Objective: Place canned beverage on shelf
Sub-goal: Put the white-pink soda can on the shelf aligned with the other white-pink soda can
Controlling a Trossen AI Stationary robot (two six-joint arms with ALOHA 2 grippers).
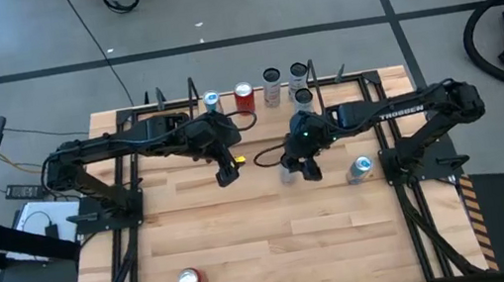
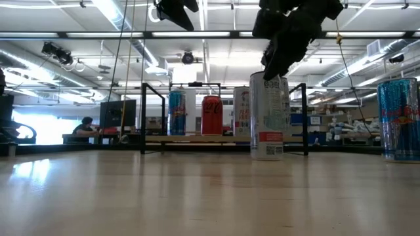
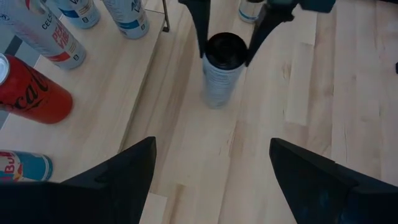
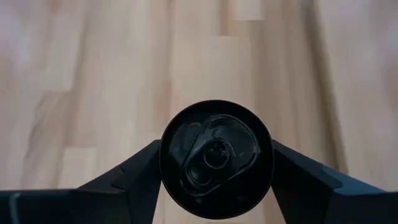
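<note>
A tall white can (image 2: 266, 118) with a black top (image 4: 216, 158) stands upright on the tabletop, in front of the shelf. My right gripper (image 1: 300, 167) is shut on its upper end. My left gripper (image 1: 228, 172) hangs open above the table to the left of the can, with nothing between its fingers (image 3: 130, 180). The shelf (image 1: 364, 84) runs along the far edge and bears several upright cans, among them a red one (image 1: 244, 95) and a blue one (image 1: 212, 100). My right gripper pinches the can's top rim (image 4: 169, 155) between its two fingers (image 3: 200, 34), one on each side of the black top. The fingers slant down from the table's right side. The can stands upright with its base (image 2: 266, 156) on the table.
A blue and silver can (image 1: 360, 169) stands on the table just right of my right gripper. A red can (image 1: 189, 280) sits near the front left. Black upright rods (image 2: 144, 118) mark the shelf's corners. Bare wood lies between the arms and the near edge.
</note>
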